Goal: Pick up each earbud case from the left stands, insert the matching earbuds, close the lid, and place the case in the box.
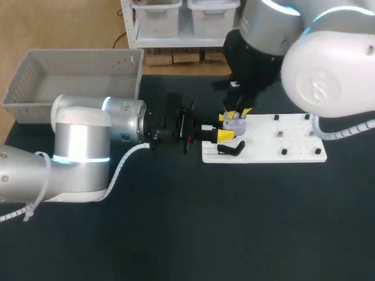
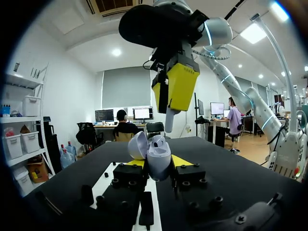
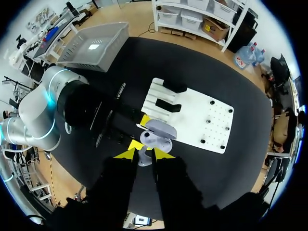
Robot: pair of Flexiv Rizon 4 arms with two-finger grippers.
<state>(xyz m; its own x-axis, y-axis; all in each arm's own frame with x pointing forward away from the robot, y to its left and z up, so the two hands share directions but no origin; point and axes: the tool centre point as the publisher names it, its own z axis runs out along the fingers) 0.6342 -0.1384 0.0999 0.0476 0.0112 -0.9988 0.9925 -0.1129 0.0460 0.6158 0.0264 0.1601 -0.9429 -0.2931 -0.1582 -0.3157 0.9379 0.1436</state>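
Closest in, the silver left arm (image 1: 76, 152) lies across the black surface (image 1: 234, 222). A grey box (image 1: 35, 70) sits at the far left corner. Over the left end of a white board (image 1: 293, 143), the left claw (image 1: 224, 126) grips an open lavender earbud case (image 2: 158, 159) from both sides. Just above it, the right claw (image 3: 144, 153) pinches a pale earbud (image 2: 169, 122) between narrow fingers.

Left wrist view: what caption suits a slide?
Open earbud case in left end effector; right end effector holds an earbud above it.
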